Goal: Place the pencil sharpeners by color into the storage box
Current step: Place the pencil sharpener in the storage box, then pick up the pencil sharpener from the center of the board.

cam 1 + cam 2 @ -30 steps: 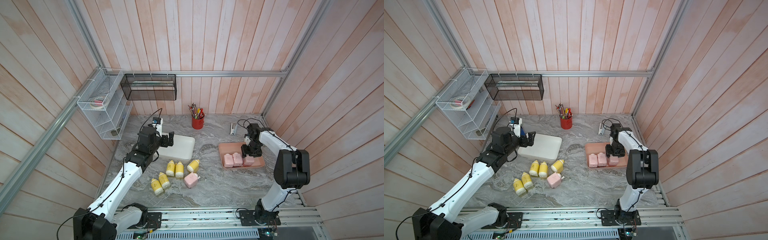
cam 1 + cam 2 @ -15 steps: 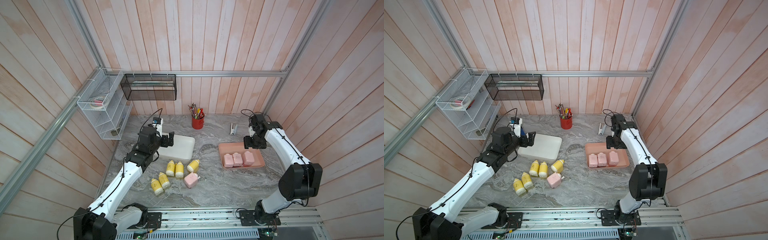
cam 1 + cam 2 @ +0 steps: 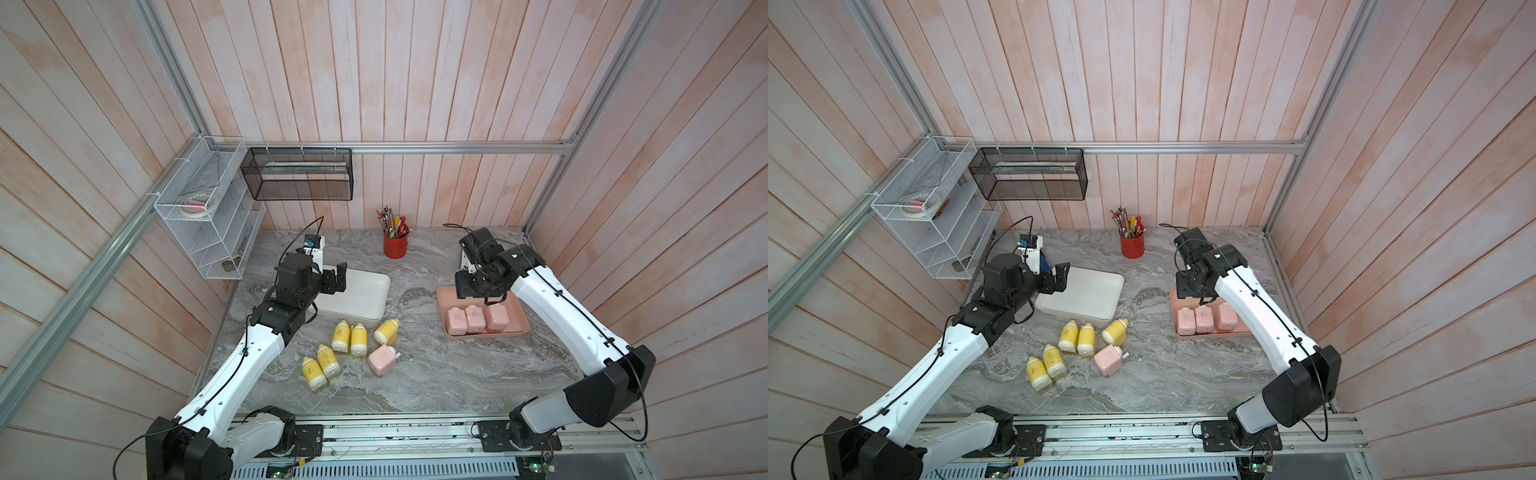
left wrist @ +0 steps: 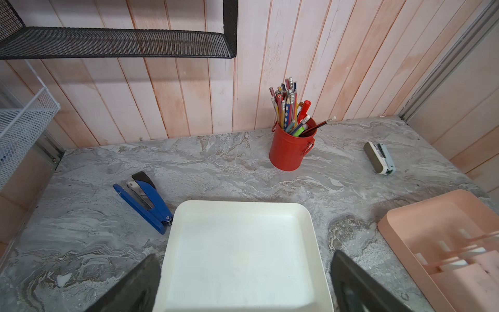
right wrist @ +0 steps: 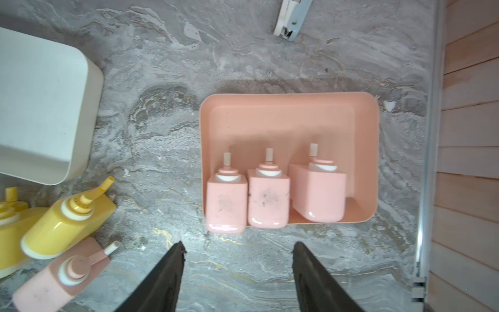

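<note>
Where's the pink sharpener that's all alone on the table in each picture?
A top view: pink sharpener, beside a yellow sharpener.
A top view: pink sharpener, same spot.
Left wrist: not in it.
Right wrist: pink sharpener beside that yellow sharpener.
Landmark: the white tray, in all four.

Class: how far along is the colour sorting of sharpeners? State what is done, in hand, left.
Done: three pink sharpeners sit in the pink tray. In hand: nothing; left gripper and right gripper open, empty. Left: one pink sharpener and five yellow sharpeners on the table; white tray empty.
</note>
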Controlling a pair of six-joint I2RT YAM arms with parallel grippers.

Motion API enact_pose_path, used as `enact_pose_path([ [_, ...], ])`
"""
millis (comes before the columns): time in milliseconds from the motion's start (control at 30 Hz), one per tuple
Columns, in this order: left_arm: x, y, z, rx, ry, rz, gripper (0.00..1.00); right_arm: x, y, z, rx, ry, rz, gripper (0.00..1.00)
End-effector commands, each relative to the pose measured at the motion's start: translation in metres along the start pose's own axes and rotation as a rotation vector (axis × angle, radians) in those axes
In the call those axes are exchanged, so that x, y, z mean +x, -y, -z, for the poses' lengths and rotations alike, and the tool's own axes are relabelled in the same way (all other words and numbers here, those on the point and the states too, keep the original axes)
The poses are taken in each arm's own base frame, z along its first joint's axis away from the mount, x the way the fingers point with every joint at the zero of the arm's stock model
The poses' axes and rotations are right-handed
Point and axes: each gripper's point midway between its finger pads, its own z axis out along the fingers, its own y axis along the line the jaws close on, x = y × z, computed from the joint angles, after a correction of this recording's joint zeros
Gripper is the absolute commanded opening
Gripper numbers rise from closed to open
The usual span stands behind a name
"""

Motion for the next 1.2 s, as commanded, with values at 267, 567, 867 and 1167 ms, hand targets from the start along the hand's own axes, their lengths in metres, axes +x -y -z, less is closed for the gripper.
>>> enact_pose_path([
  [267, -0.016, -0.010, 0.015, -0.062, 0.074, -0.009, 1.00, 0.081, -0.128, 0.013, -0.206, -0.112, -0.129, 0.65],
  [567, -0.014, -0.017, 0.014, -0.101, 0.076, -0.007, 1.00, 0.130, -0.177, 0.016, -0.224, -0.253, -0.300, 0.71],
  [867, -0.018, -0.022, 0.018, -0.131, 0.089, -0.005, 1.00, 0.151, -0.202, 0.002, -0.181, -0.328, -0.459, 0.74],
  [1167, -0.021, -0.022, 0.022, -0.127, 0.100, -0.003, 1.00, 0.148, -0.211, -0.016, -0.163, -0.389, -0.557, 0.76],
])
